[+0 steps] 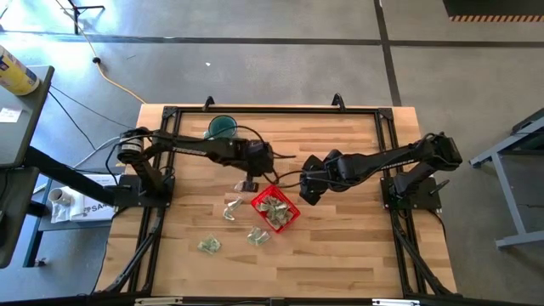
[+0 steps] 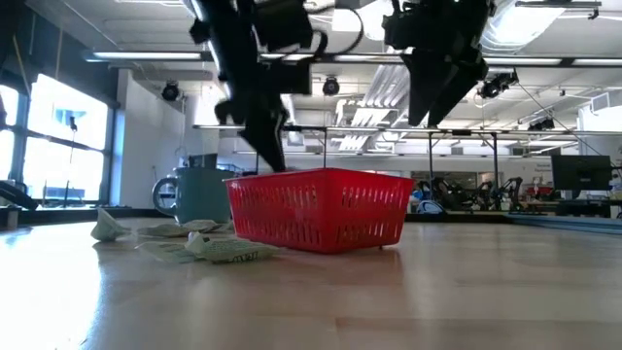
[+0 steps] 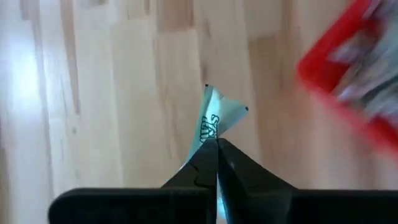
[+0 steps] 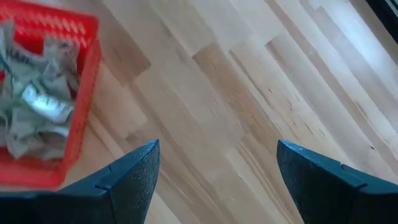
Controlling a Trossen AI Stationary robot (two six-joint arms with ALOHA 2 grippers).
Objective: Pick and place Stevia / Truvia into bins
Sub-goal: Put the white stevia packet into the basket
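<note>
left gripper [image 3: 216, 146] pinching stevia sachet [image 3: 214, 118], near red bin [image 3: 348, 81]

Light wooden table [image 1: 340, 246] on a grey concrete floor [image 1: 280, 21] crossed by dark seams. Left of the table, a dark side bench [image 1: 21, 127] and a yellow cable [image 1: 115, 81] trailing over the floor. Beyond the table, bright windows [image 2: 58, 141] at left, ceiling strip lights [image 2: 379, 107] overhead, metal framing [image 2: 466, 160] behind.
</note>
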